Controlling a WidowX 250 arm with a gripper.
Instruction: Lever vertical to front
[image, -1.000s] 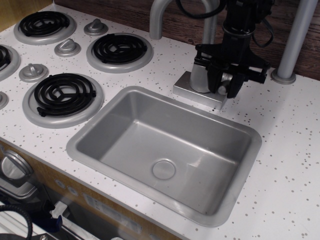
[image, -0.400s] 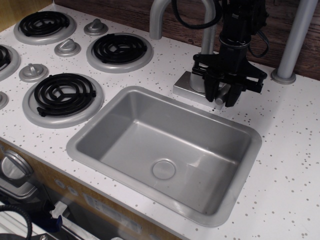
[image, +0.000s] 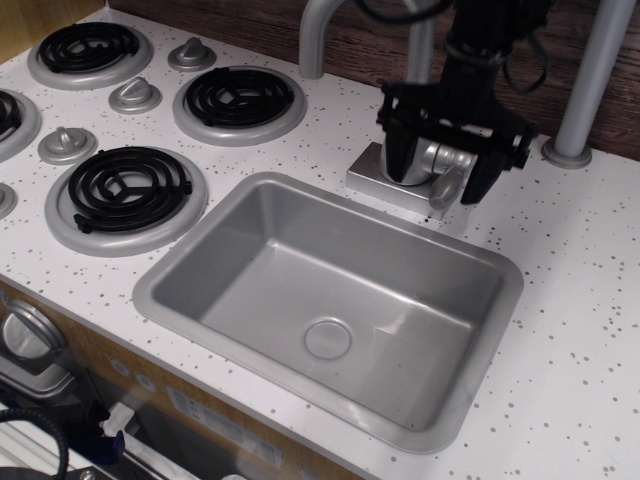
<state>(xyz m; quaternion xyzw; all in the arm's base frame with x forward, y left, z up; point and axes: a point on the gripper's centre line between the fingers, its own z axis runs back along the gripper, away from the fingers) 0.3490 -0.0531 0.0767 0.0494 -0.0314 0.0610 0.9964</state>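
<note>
The gripper (image: 442, 160) stands over the tap base (image: 400, 178) at the back edge of the sink (image: 330, 300), on the white speckled counter (image: 570, 300). Its jaws are spread wide, one black finger (image: 397, 150) left of the base and the other right of the lever (image: 447, 187); neither finger is seen pressing the lever, so the gripper is released.

The lever projects from the right side of the tap base and tilts forward and down toward the sink rim, paddle end lowest.

Compared with 0.4 s ago: the jaws were then close together around the lever; they have now parted. The gripper has also shifted slightly, at the same height. The lever, earlier largely hidden between the fingers, is now plainly exposed. One second ago the gripper sat further right and the lever was hidden behind it.

The spout (image: 318, 30) and the stove burners (image: 126, 187) are unchanged.
</note>
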